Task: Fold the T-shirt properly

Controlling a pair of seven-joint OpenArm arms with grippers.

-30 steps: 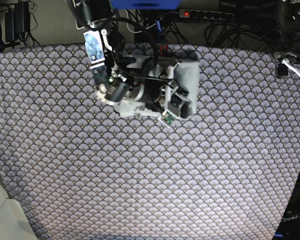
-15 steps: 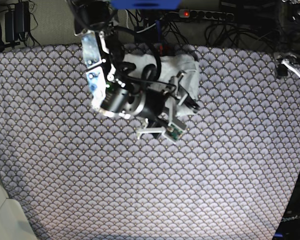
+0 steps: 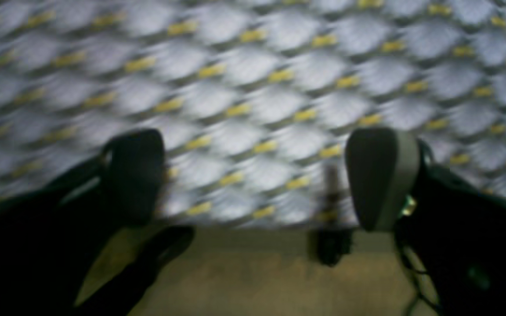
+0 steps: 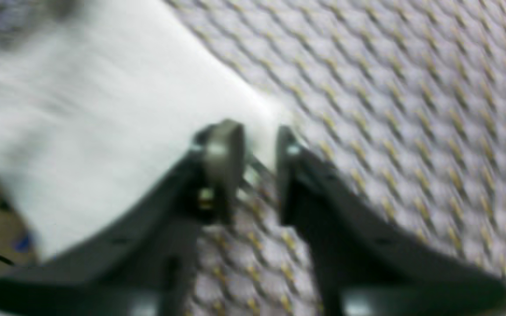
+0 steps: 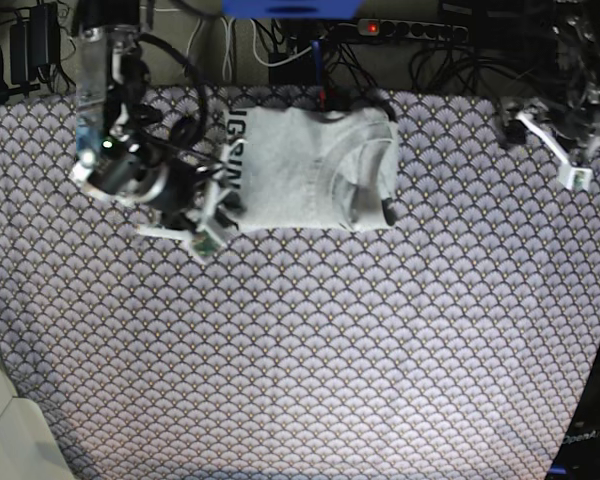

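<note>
The light grey T-shirt (image 5: 300, 170) lies folded into a rectangle at the back middle of the tablecloth, with black lettering (image 5: 234, 150) along its left edge. My right gripper (image 5: 212, 222) hovers at the shirt's front left corner. The right wrist view is blurred; there the right gripper (image 4: 257, 145) has its jaws a narrow gap apart. The white shirt (image 4: 103, 109) lies just past the tips, and patterned cloth shows between the fingers. My left gripper (image 5: 560, 150) is far off at the back right. In the left wrist view the left gripper (image 3: 257, 175) is wide open and holds nothing.
The purple-grey fan-patterned tablecloth (image 5: 310, 350) covers the whole table. Its edge (image 3: 253, 224) lies right under the left gripper, with a brownish surface beyond. A power strip (image 5: 410, 30) and cables run along the back. A pale object (image 5: 5, 430) sits at the front left.
The right arm has swung left off the shirt, uncovering the folded rectangle. Its jaws are about as far apart as before. The left arm has come further into view at the back right.
</note>
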